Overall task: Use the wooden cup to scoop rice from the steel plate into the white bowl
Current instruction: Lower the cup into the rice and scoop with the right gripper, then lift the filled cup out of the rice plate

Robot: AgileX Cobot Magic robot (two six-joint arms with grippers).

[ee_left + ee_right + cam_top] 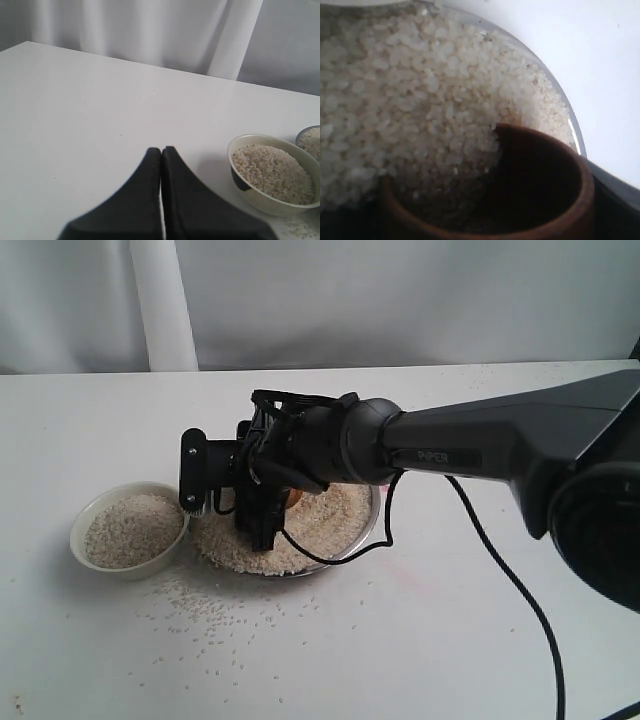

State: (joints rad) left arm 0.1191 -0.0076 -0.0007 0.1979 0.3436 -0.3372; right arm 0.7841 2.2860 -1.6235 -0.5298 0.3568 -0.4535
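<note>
The steel plate (372, 523) holds a wide heap of rice (325, 525), and my right gripper (266, 523) reaches into it from the right, shut on the wooden cup (293, 497). In the right wrist view the wooden cup (572, 167) lies tilted in the rice (420, 100), and grains spill over its lip into its dark inside. The plate's rim (568, 116) runs just behind it. The white bowl (100, 505) stands left of the plate, nearly full of rice. My left gripper (161, 149) is shut and empty, over bare table beside the white bowl (260, 197).
Loose grains (220, 620) lie scattered on the white table in front of the bowl and plate. The right arm's black cable (500, 570) trails across the table to the front right. A white post (160, 300) stands at the back.
</note>
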